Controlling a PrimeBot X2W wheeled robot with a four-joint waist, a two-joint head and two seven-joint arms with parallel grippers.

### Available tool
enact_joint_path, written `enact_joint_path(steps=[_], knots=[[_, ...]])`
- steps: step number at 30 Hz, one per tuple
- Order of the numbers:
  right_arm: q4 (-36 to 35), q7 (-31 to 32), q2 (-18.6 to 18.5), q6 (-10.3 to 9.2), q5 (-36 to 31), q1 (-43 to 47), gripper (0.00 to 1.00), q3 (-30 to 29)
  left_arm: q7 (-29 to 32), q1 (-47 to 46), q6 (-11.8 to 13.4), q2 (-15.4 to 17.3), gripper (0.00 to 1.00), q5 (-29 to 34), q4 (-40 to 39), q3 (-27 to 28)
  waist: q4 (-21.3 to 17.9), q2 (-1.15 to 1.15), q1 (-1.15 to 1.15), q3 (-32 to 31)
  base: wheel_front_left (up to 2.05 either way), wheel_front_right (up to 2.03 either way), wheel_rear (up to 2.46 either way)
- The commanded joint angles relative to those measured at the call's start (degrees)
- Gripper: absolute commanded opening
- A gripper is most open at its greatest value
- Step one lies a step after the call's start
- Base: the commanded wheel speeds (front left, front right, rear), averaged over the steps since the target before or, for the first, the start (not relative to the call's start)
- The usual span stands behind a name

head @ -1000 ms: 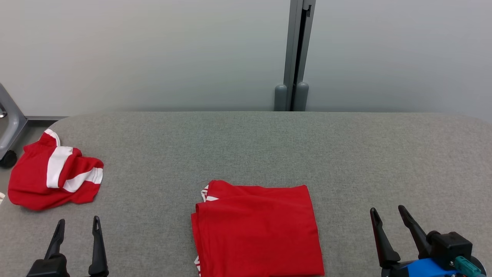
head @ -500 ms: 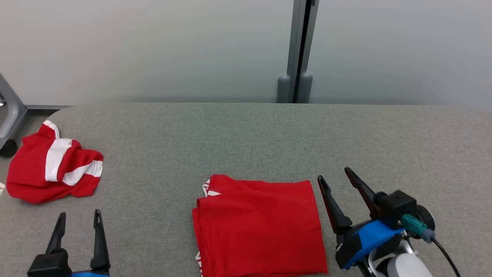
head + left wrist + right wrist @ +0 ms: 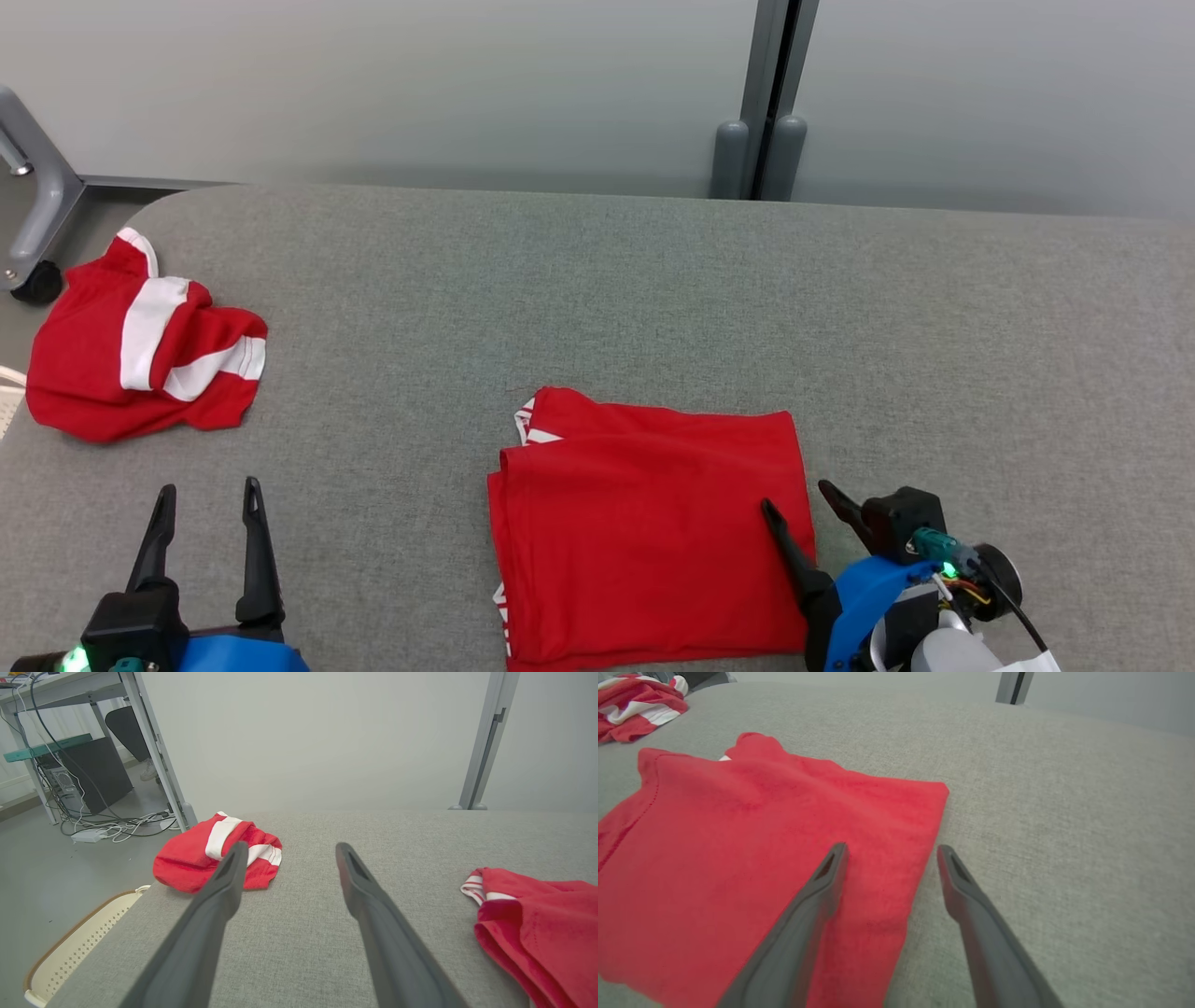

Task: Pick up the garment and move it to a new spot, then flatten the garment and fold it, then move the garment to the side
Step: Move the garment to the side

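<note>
A folded red garment (image 3: 644, 523) lies flat near the front middle of the grey table (image 3: 597, 299); it also fills the left of the right wrist view (image 3: 752, 826) and shows at the right edge of the left wrist view (image 3: 537, 919). My right gripper (image 3: 799, 499) is open and straddles the garment's right edge, one finger over the cloth, the other over bare table (image 3: 892, 851). My left gripper (image 3: 207, 499) is open and empty at the lower left, above the table (image 3: 289, 851).
A crumpled red-and-white garment (image 3: 140, 341) sits at the table's far left edge, also seen in the left wrist view (image 3: 217, 858). A cream perforated basket (image 3: 74, 947) stands on the floor beside the table. A grey post (image 3: 766, 103) rises behind it.
My right gripper has moved left and down to the folded garment's right edge, now straddling it. The head camera tilted down. The left gripper has hardly moved.
</note>
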Motion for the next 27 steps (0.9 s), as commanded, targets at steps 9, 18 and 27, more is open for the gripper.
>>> enact_joint_path(steps=[9, 18, 27], knots=[[10.19, -1.39, -0.16, 0.01, 0.91, -3.77, 1.00, 0.92, -1.48, -2.57, 0.55, -0.15, 1.00, -0.46, 1.63, -0.83, 0.47, 0.00, -0.01, 1.75, 0.00, 0.00, 0.00], [13.91, -0.86, -0.10, 0.00, 7.90, -5.48, 0.00, 4.82, -2.12, -3.10, 0.76, -0.29, 1.00, -0.97, 2.40, -1.19, 0.39, 0.00, -0.01, 2.75, 0.00, 0.00, 0.00], [11.89, -1.90, -5.65, -0.02, 8.00, -17.37, 0.00, 8.80, -2.97, -6.06, 0.07, 0.35, 1.00, -1.13, 1.62, -2.28, -1.02, 0.00, -0.01, 6.83, 0.00, 0.00, 0.00]])
